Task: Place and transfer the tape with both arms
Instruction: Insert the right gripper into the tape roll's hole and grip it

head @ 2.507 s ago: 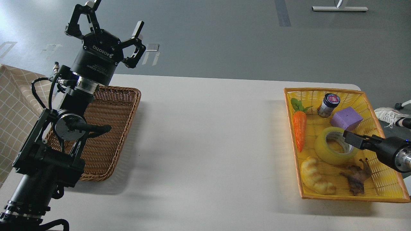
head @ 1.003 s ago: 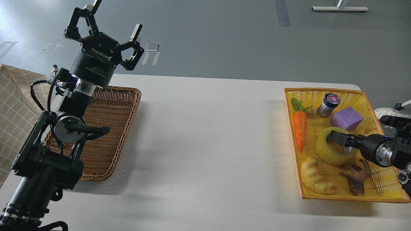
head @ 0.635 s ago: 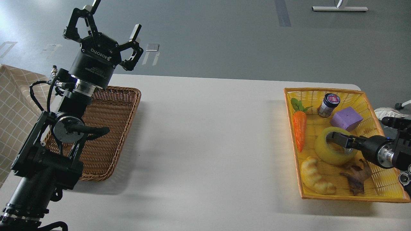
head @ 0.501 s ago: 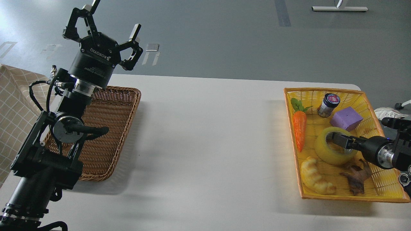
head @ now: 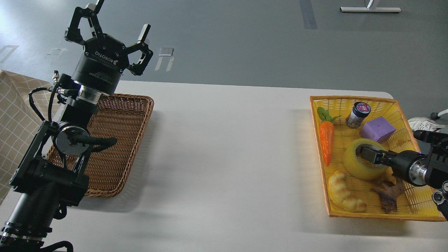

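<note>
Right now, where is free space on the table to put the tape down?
The white table is bare between the brown basket and the yellow basket. The yellow one is crowded: tape, carrot, jar, purple block, bread toy, brown figure.

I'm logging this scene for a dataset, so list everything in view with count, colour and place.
tape: 1, translucent yellow, middle of yellow basket
yellow basket: 1, right on table
carrot toy: 1, orange, basket's left side
jar: 1, dark-lidded, basket's far end
block: 1, purple, beside jar
bread toy: 1, pale yellow, near-left corner
brown figure: 1, near end
brown basket: 1, left on table
table: 1, white
left end effector: open, raised
right end effector: black, at tape's core
</note>
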Controlling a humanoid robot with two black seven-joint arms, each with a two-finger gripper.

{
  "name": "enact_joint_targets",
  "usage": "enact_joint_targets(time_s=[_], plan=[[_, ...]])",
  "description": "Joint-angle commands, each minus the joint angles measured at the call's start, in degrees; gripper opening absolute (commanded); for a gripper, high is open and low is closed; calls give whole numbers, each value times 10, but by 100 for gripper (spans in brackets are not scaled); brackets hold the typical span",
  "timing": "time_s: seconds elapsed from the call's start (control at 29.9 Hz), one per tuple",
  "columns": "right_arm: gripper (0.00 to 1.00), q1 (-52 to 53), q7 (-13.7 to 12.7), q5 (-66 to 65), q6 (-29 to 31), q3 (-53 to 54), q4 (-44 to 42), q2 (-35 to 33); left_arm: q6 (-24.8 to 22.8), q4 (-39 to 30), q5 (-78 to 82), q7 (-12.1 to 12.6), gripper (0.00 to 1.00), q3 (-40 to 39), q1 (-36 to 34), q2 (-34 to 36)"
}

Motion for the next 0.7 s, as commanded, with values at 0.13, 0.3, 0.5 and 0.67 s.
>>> enact_joint_targets(time_s=[0.13, 0.3, 0.5, 0.67], plan=[[79, -8, 1, 0, 0, 0, 2, -1, 0, 0, 1, 0, 98, 0, 1, -2], [55, -14, 1, 0, 0, 1, 3, -2, 0, 0, 1, 1, 98, 0, 0, -2], [49, -14, 2, 0, 0, 1, 5, -5, 1, 0, 1, 1, 98, 0, 0, 0], [46, -16, 6, 0, 0, 0, 5, -6, 2, 1, 1, 1, 98, 0, 1, 0]])
